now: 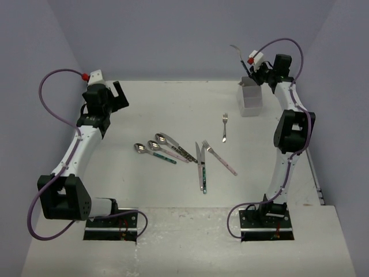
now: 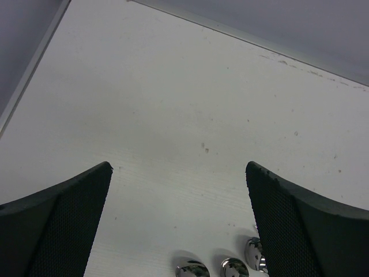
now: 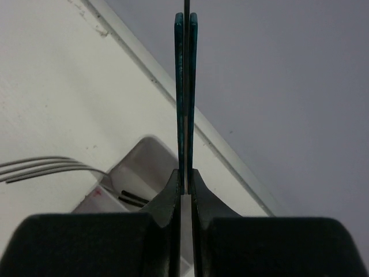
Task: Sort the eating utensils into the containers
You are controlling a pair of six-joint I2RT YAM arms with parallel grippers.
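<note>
Premises: a robotics test cell, laboratory type. Evidence: a white table (image 1: 173, 109) closed in on three sides by plain lavender-grey walls (image 1: 184, 34). The left arm (image 1: 75, 153) and right arm (image 1: 293, 131) are bolted on black base plates (image 1: 112, 228) at the table's near edge. Purple cables (image 1: 57, 71) loop exposed along both.

A broad strip of bare worktop (image 1: 167, 104) is lying open behind the cluster of utensils (image 1: 200, 164) that is crowding the middle. A lone fork (image 1: 224, 127) is lying apart from the cluster, leaving a passable gap before the white holder (image 1: 252, 104). The right gripper (image 3: 184, 176), its fingers clamped on a teal-handled utensil (image 3: 185, 86), is hanging over the holder's mouth and blocking entry from above.
</note>
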